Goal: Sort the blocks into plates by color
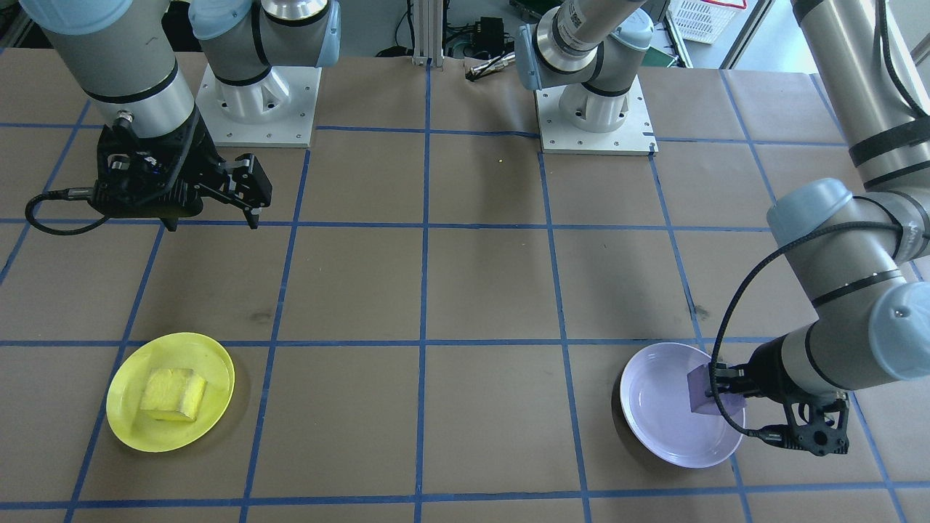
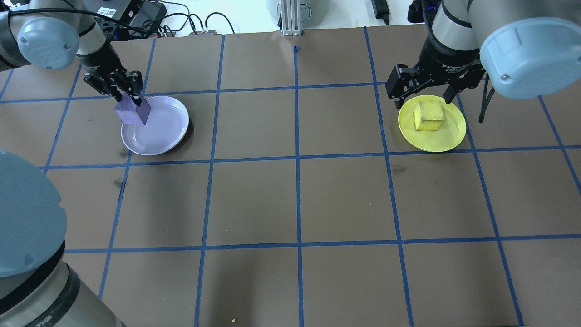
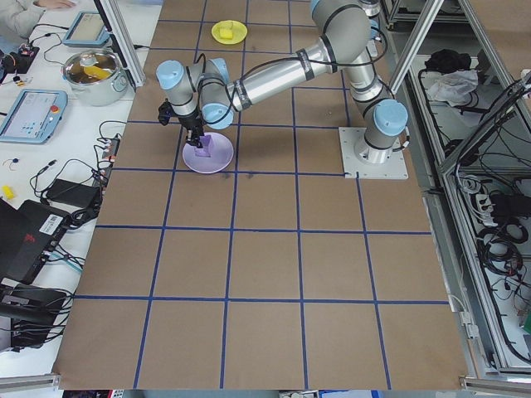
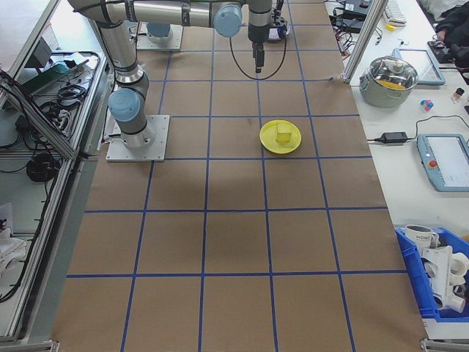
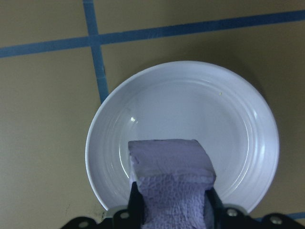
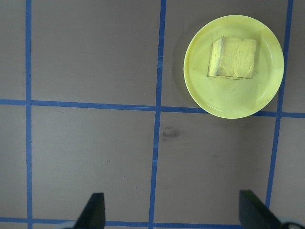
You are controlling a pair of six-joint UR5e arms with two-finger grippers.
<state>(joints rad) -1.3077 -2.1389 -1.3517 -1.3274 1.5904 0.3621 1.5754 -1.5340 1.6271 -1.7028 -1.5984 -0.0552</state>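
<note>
My left gripper (image 2: pixel 129 97) is shut on the light purple block (image 2: pixel 132 111), which it holds tilted over the left part of the lavender plate (image 2: pixel 168 125). The left wrist view shows this block (image 5: pixel 171 176) between the fingers, with the plate (image 5: pixel 190 100) below it. I cannot tell whether block and plate touch. On the other side, the yellow block (image 2: pixel 429 116) lies in the yellow plate (image 2: pixel 449 131). My right gripper (image 1: pixel 213 224) hangs open and empty, high up and back from that plate (image 1: pixel 123 407). Its fingers (image 6: pixel 93 212) stand wide apart.
Brown paper with a blue tape grid covers the table. Both arm bases (image 1: pixel 258 109) stand at the robot's edge. A bench along the table's far side carries a pot (image 4: pixel 392 77), tablets (image 4: pixel 443 158), cables and a blue bin (image 4: pixel 436 275).
</note>
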